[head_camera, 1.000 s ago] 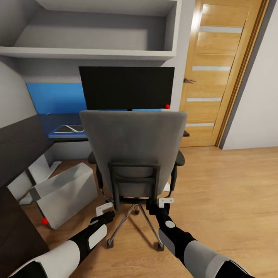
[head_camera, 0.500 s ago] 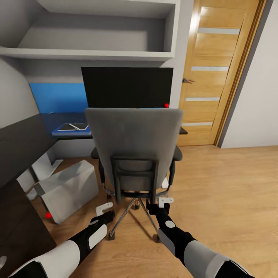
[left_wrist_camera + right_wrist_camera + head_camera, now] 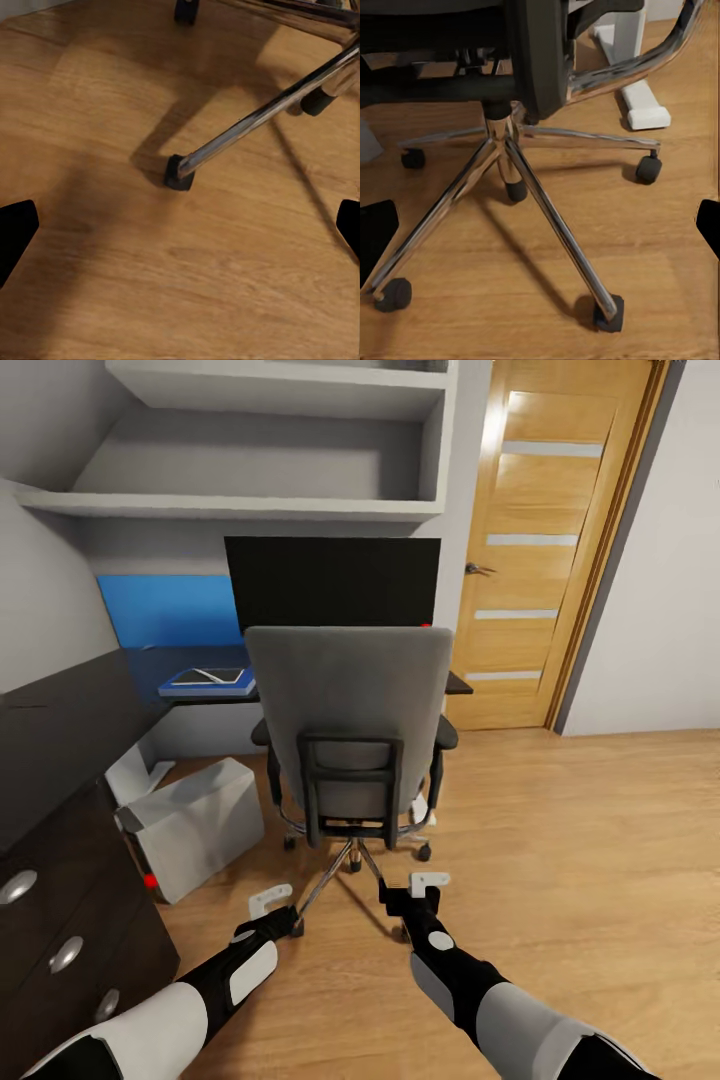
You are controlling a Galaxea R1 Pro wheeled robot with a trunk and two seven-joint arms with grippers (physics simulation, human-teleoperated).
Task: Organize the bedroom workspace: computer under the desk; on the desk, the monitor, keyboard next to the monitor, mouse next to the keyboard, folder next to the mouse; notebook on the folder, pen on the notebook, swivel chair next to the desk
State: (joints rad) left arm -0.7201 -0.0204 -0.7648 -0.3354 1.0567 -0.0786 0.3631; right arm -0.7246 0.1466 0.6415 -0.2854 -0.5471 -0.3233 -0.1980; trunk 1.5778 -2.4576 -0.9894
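both grippers, left (image 3: 271, 901) and right (image 3: 429, 881), spread wide and empty, low over bare wood floor. swivel chair (image 3: 350, 720) just ahead of them, its back to them, against the desk (image 3: 60, 725) edge. open floor off to the right gripper's side; no readable writing.

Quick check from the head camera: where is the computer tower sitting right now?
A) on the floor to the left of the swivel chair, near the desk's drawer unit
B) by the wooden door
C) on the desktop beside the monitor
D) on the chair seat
A: the computer stands on the wooden floor left of the swivel chair, close to the drawer unit of the desk.
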